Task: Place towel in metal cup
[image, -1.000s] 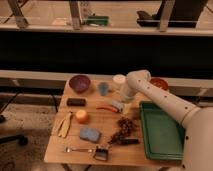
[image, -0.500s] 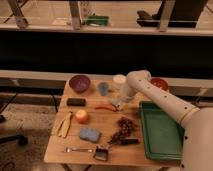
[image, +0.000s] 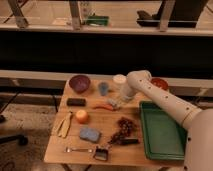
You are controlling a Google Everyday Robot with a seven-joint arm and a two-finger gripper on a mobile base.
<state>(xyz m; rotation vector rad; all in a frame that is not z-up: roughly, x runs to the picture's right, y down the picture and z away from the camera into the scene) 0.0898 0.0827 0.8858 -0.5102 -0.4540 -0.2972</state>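
The towel (image: 89,134) looks like a blue folded pad lying at the front left of the wooden table (image: 100,142). The metal cup (image: 103,88) stands upright at the back of the table, right of a purple bowl. My gripper (image: 115,104) is low over the table's middle, just right of an orange-red carrot-like thing (image: 103,106) and in front of the cup. It is well away from the towel. My white arm (image: 150,92) reaches in from the right.
A purple bowl (image: 79,83), a white cup (image: 119,79) and a red bowl (image: 159,83) stand along the back. A black block (image: 76,101), an orange fruit (image: 81,116), a banana (image: 64,124), grapes (image: 125,128), a fork (image: 77,149) and a green tray (image: 162,131) are also there.
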